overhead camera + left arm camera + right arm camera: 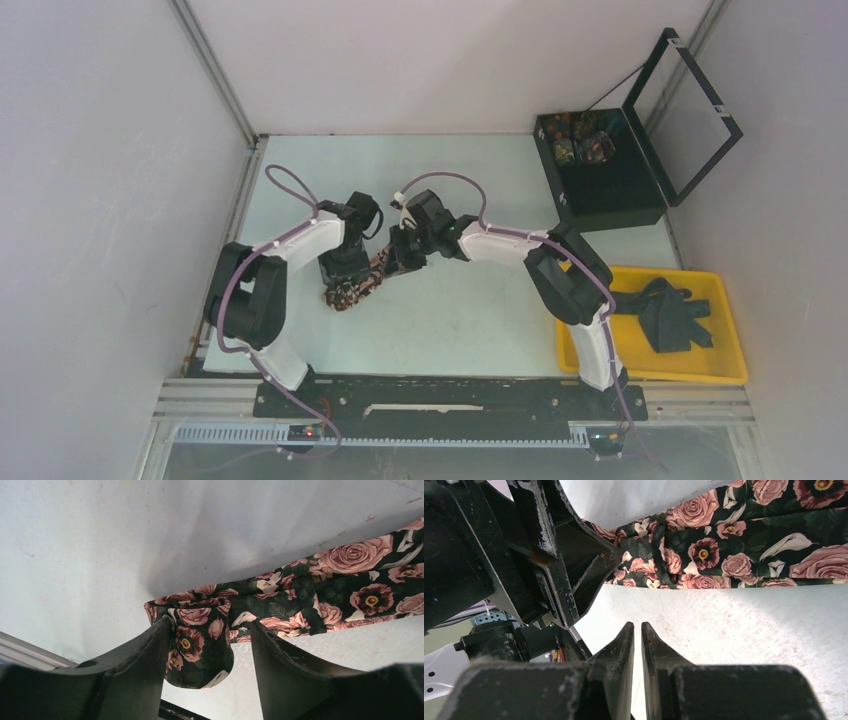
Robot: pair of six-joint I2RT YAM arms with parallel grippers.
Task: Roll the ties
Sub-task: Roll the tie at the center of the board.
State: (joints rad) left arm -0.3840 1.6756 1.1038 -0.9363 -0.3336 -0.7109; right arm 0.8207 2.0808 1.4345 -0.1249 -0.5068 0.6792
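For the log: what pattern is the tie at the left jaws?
The tie has pink roses on dark green-black fabric; clearest in right wrist view.

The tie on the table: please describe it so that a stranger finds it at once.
Start at the pale green table, slightly left of its centre. The tie lies there, black with pink roses, while the ties in the yellow tray are plain dark.

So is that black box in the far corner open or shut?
Open. The black box has its lid standing tilted up and back, and patterned bundles show inside its compartments.
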